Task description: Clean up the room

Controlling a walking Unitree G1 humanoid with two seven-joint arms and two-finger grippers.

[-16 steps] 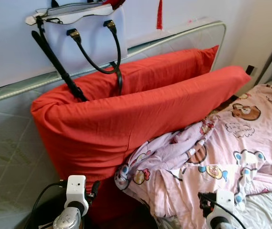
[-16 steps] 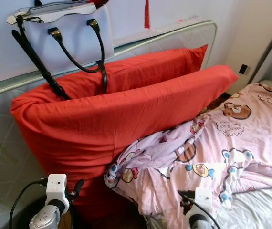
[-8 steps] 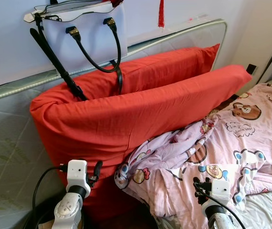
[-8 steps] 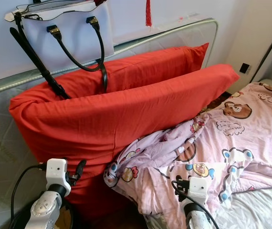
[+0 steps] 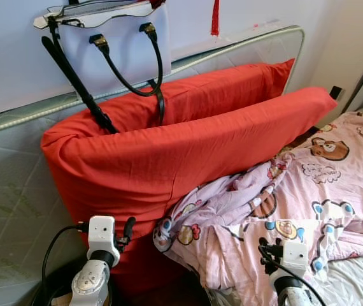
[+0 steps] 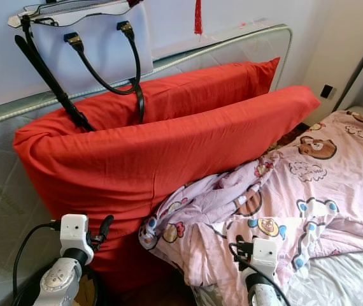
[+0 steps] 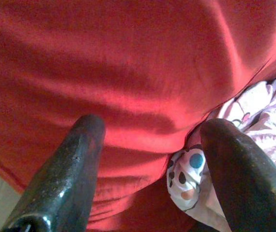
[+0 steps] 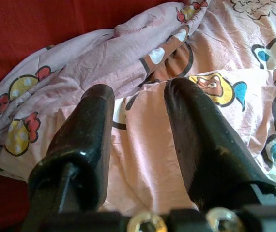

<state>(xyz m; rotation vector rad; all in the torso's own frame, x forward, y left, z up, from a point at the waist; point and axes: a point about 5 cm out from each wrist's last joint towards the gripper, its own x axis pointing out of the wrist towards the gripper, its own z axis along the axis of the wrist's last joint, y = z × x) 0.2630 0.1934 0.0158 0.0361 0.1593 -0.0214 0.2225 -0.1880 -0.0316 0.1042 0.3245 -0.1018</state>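
One long red pad [image 5: 188, 146], folded double, leans against a grey mattress [image 5: 16, 191] stood on edge, the landmark here. A white handbag [image 5: 114, 38] hangs above the pad, its black straps falling onto it. A pink cartoon-print quilt [image 5: 283, 204] lies crumpled right of the pad, touching its front half. The left gripper [image 7: 150, 140] faces the pad's front half, fingers spread. The right gripper [image 8: 138, 121] hovers over the quilt, fingers apart

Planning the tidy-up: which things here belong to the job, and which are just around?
Job things:
folded red pad
rumpled pink quilt
left gripper, open
right gripper, open

Just around:
white handbag
upright mattress
wall socket
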